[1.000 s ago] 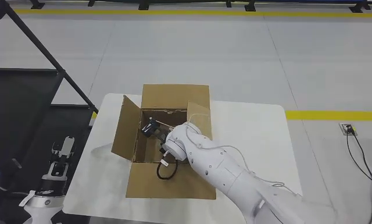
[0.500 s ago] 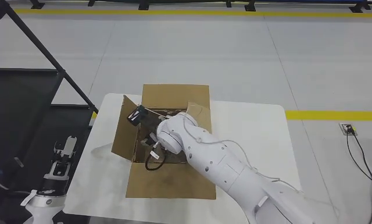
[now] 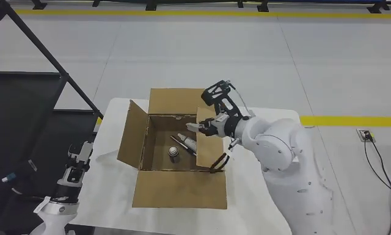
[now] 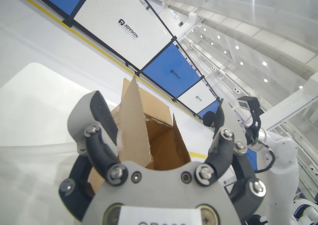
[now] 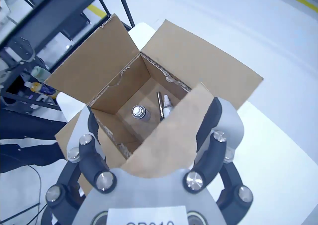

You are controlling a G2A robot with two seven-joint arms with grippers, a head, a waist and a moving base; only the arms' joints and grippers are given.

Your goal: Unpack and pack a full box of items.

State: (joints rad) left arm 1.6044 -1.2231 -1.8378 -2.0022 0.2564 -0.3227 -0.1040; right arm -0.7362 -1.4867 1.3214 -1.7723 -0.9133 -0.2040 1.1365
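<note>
The right jaws are hanging wide open, gripping nothing, just above one flap (image 5: 174, 136) of the box (image 3: 180, 189), having just come up out of it. The left jaws are gaping open too, empty, waiting off the side of the table (image 3: 269, 149) that is carrying the box. Inside, one can (image 5: 140, 111) is standing up, and one thin stick (image 5: 160, 105) and one small bottle (image 5: 167, 105) are lying side by side.

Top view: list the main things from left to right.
left gripper → box's left flap → can → right gripper
</note>
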